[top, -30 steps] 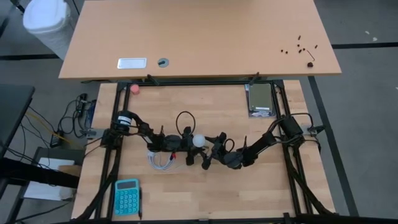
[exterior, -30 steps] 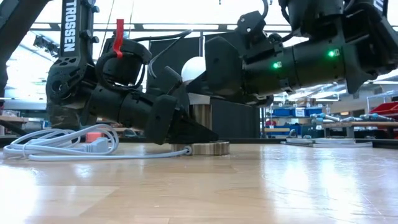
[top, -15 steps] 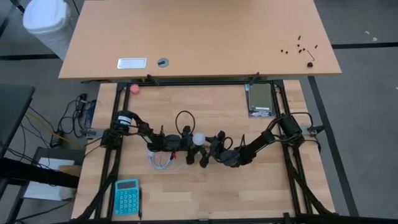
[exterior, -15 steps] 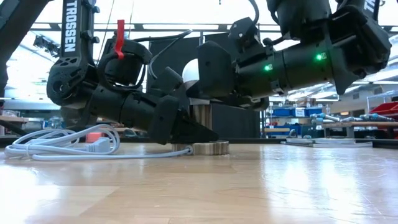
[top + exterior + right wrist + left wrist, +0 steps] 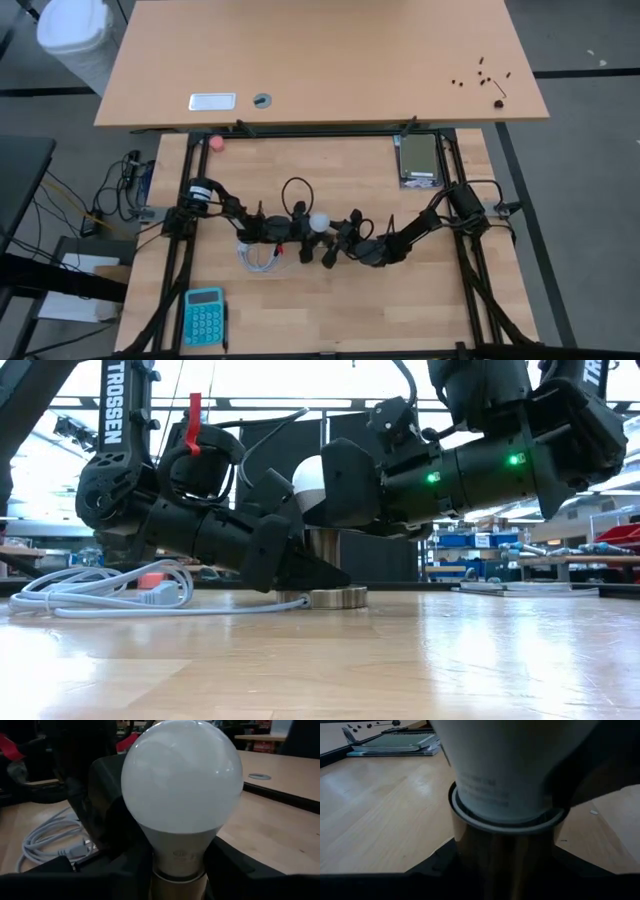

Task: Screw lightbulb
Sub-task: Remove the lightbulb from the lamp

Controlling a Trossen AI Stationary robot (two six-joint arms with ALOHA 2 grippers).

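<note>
The white frosted lightbulb (image 5: 318, 222) stands upright with its base in a metallic socket (image 5: 322, 548), which rises from a round disc (image 5: 335, 598) on the table's middle. My left gripper (image 5: 297, 238) reaches in low from the table's left and is shut on the socket. My right gripper (image 5: 331, 238) comes level from the table's right and is shut on the lightbulb (image 5: 182, 780). A white cord (image 5: 100, 595) lies coiled on the table to the left of the socket. My left gripper pinches the socket's metallic barrel (image 5: 495, 855) between its two fingers, just under the bulb's neck. The fingers come nearly level from the table's left. The socket stands upright on its disc on the table. My right gripper has the bulb's tapering neck (image 5: 180, 851), below the globe, between its two fingers (image 5: 227, 865). The fingers come level from the table's right, one on each side. The bulb stands upright in the socket.
A teal calculator (image 5: 204, 315) lies at the near left corner, a small pink ball (image 5: 217, 143) at the far left, a small stack of books with a dark green top at the far right. A larger wooden desk (image 5: 320, 60) stands beyond the table.
My right gripper has gone a little toward the table's left, onto the lightbulb, and its fingers have shut around the bulb's lower part. The bulb and the socket have stayed where they were.
</note>
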